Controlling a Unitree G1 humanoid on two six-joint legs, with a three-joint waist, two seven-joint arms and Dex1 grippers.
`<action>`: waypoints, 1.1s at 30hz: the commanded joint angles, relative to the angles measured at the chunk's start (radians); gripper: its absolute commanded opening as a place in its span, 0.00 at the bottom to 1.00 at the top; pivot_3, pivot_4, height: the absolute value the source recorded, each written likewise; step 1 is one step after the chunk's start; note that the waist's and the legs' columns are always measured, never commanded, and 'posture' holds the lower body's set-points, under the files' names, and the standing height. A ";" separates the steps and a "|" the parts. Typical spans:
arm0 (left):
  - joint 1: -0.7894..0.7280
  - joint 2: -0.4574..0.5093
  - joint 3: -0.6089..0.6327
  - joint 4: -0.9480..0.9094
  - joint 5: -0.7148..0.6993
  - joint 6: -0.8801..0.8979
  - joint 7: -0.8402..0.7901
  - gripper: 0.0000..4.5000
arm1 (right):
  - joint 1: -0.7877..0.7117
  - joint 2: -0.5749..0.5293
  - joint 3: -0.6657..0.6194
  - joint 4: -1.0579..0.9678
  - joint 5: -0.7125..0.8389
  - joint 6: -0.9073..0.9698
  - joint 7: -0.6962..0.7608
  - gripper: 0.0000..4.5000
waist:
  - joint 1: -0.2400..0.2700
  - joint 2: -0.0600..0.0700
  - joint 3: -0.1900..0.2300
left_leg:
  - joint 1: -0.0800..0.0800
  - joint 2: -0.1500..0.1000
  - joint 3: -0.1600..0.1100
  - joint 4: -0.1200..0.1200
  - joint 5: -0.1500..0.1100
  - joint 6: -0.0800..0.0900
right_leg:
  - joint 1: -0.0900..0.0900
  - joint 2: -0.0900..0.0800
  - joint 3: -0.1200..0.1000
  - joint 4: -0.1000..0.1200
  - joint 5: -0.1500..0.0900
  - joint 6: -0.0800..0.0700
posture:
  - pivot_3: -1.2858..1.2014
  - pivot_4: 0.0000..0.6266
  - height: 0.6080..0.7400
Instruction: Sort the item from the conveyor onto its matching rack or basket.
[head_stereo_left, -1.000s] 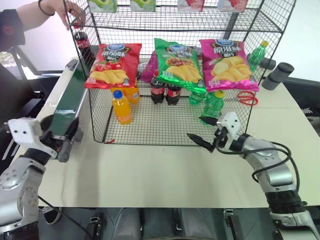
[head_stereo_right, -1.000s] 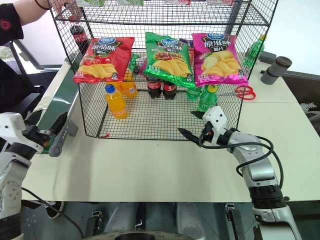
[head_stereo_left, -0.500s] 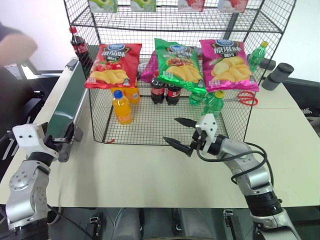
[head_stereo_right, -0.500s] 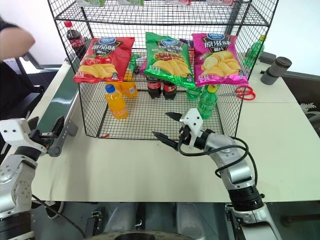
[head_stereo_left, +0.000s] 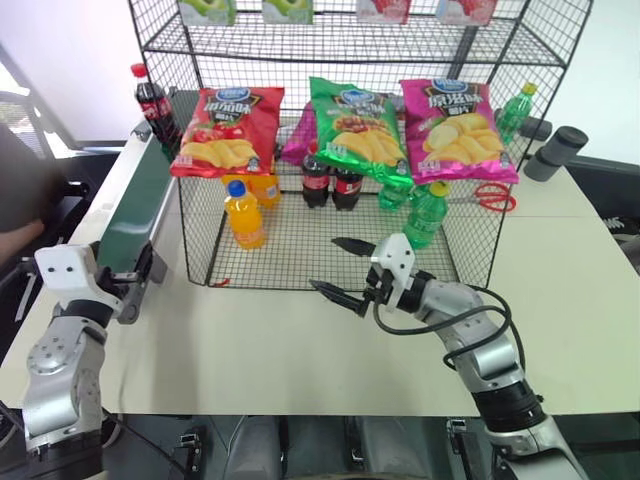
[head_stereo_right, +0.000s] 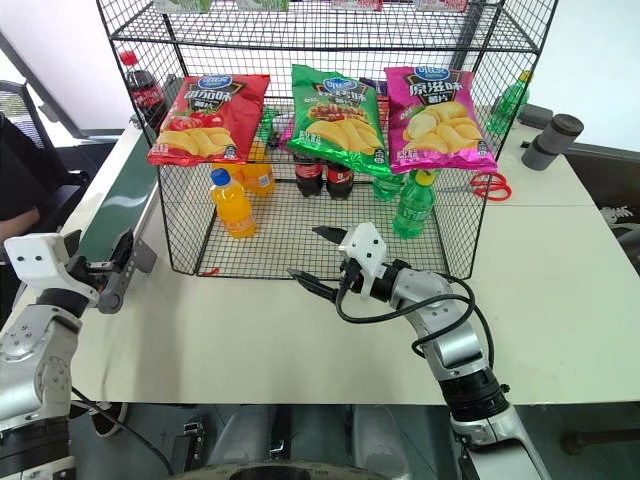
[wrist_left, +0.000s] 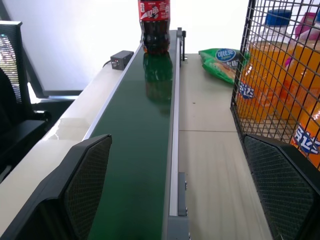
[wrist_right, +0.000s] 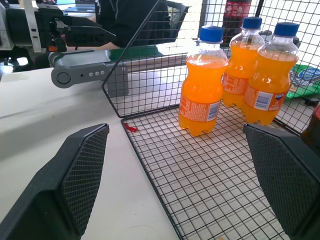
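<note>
Left eye view: cola bottle upright at the far end of the conveyor, untouched.

It stands just beside the black wire rack's left corner, well apart from both arms. The left gripper sits at the belt's near end with fingers spread, empty. The right gripper hovers over the tabletop at the rack's open front, fingers spread wide and empty, facing the orange soda bottles on the mesh floor. Chip bags hang above them.

Belt lane clear to cola bottle; rack alongside.
</note>
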 joint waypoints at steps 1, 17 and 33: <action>-0.014 0.003 -0.009 -0.002 0.018 -0.020 0.013 1.00 | -0.015 0.005 -0.005 -0.010 -0.005 -0.027 -0.002 0.99 | 0.000 0.000 0.000 | 0.000 0.000 0.000 0.000 0.000 0.000 | 0.000 0.000 0.000 0.000 0.000 0.000 | 0.52 0.24 0.95; -0.026 0.001 -0.006 0.016 0.028 -0.030 0.055 1.00 | -0.008 0.003 -0.007 -0.012 -0.013 -0.028 -0.012 0.99 | -0.001 0.000 0.000 | 0.000 0.000 0.000 0.000 0.000 0.000 | 0.000 0.000 0.000 0.000 0.000 0.000 | 0.52 0.24 0.95; -0.032 0.011 -0.011 0.041 0.064 -0.040 0.064 1.00 | -0.011 -0.003 -0.025 -0.022 0.004 -0.027 0.002 0.99 | 0.000 0.000 0.000 | 0.000 0.000 0.000 0.000 0.000 0.000 | 0.000 0.000 0.000 0.000 0.000 0.000 | 0.52 0.24 0.95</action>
